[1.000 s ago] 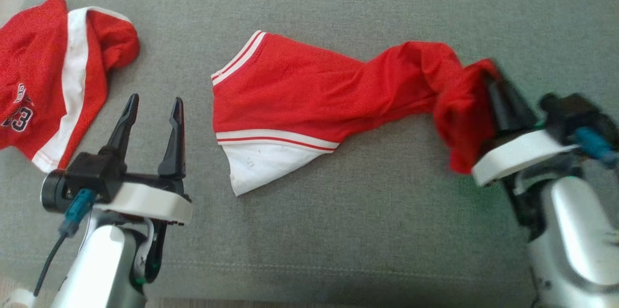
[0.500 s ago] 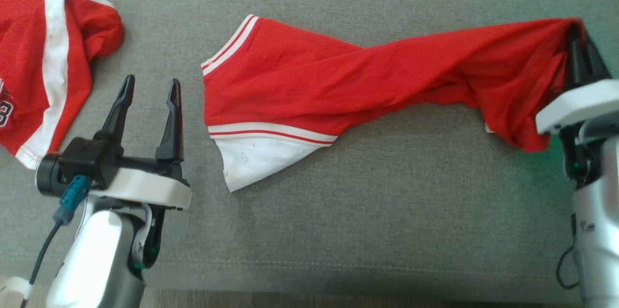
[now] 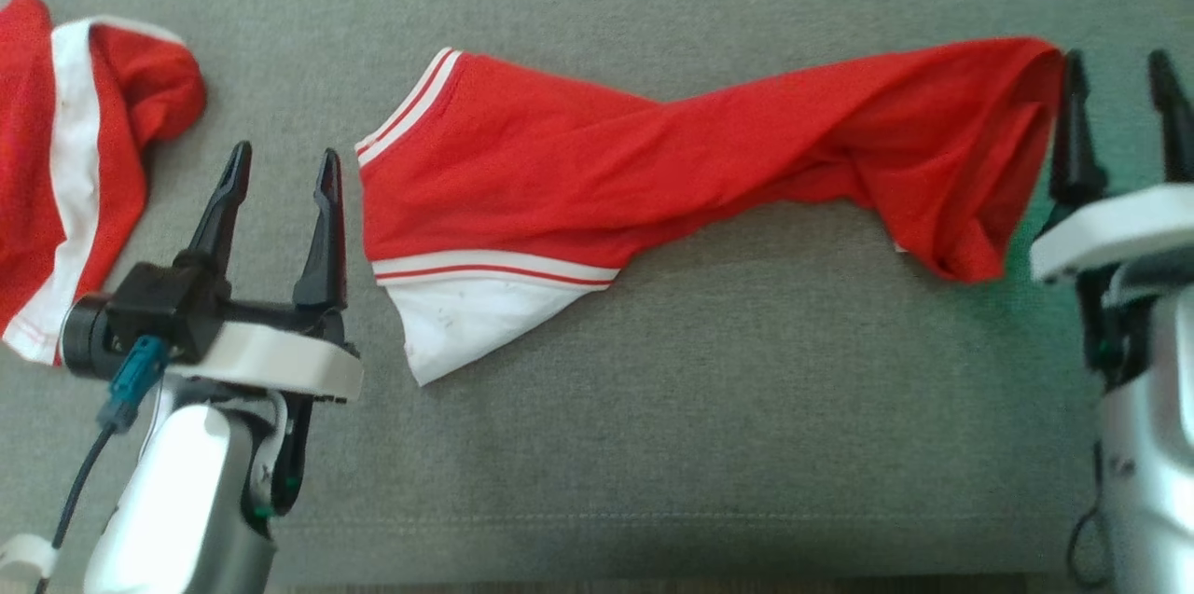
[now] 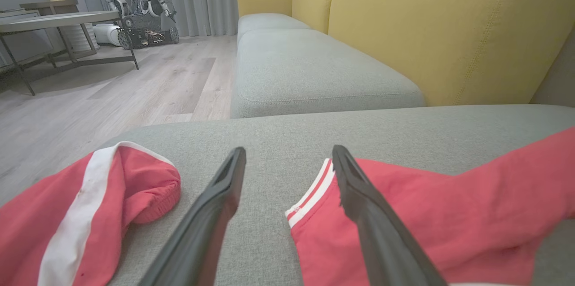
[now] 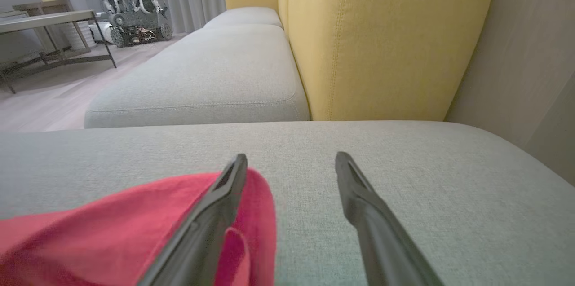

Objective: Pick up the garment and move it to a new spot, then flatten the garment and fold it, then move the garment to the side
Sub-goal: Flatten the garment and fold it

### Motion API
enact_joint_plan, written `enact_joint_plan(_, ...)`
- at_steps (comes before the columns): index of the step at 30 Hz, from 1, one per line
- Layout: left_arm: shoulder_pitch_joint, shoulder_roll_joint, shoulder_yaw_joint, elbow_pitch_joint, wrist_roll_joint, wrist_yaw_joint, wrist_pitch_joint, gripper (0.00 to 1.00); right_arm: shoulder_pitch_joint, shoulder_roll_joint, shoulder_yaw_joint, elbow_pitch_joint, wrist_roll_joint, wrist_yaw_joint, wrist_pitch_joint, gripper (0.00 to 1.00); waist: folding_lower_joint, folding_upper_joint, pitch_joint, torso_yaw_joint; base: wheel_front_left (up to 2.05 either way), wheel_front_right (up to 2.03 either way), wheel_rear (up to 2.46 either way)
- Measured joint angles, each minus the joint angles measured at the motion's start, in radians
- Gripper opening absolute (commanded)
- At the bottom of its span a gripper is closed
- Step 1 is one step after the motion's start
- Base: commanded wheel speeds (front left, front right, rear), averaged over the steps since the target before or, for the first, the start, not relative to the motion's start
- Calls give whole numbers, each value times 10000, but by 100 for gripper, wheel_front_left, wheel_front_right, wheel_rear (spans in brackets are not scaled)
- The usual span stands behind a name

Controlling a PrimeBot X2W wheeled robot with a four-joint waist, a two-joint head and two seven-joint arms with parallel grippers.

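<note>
The garment (image 3: 653, 165), red with white striped trim and a white panel, lies stretched left to right and twisted on the grey cushion (image 3: 746, 407). My right gripper (image 3: 1117, 62) is open at its right end, with the left finger beside the red cloth and nothing between the fingers. In the right wrist view the garment (image 5: 112, 241) bunches against the left finger of that gripper (image 5: 292, 158). My left gripper (image 3: 284, 156) stands open just left of the garment's striped hem. The left wrist view has this gripper (image 4: 287, 153) with the hem (image 4: 310, 196) between its fingers' lines.
A second red and white garment (image 3: 65, 165) lies crumpled at the far left, also in the left wrist view (image 4: 90, 205). A yellow sofa backrest (image 5: 382, 39) rises behind the cushion. A table (image 4: 54, 21) and another robot (image 4: 139, 3) stand across the wooden floor.
My right gripper has opened and let go of the garment's right end, which now rests on the cushion. The head camera shifted, so everything sits further left.
</note>
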Motion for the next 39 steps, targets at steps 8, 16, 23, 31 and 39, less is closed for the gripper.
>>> enact_joint_plan(8,544,23,148,-2,-17,171,0,100,1730,642,395,-2451,-466,0,520,100,0,0,-682,-351,0,0,0)
enact_joint_plan(16,1119,75,136,-98,-17,311,17,100,3264,989,1193,-3883,-715,0,1087,100,0,0,-1348,-548,0,0,0)
enact_joint_plan(23,1637,194,109,-299,-29,431,153,100,4089,1114,1455,-4109,-723,0,1317,100,-1,0,-1747,-645,0,0,0)
enact_joint_plan(31,1675,253,-25,-499,-33,479,278,100,4168,1164,1498,-4217,-723,0,1356,100,-1,0,-1862,-637,0,0,0)
enact_joint_plan(39,1668,288,-77,-598,-33,514,357,100,4131,1172,1536,-3988,-729,0,1523,100,-1,0,-1696,-548,0,0,0)
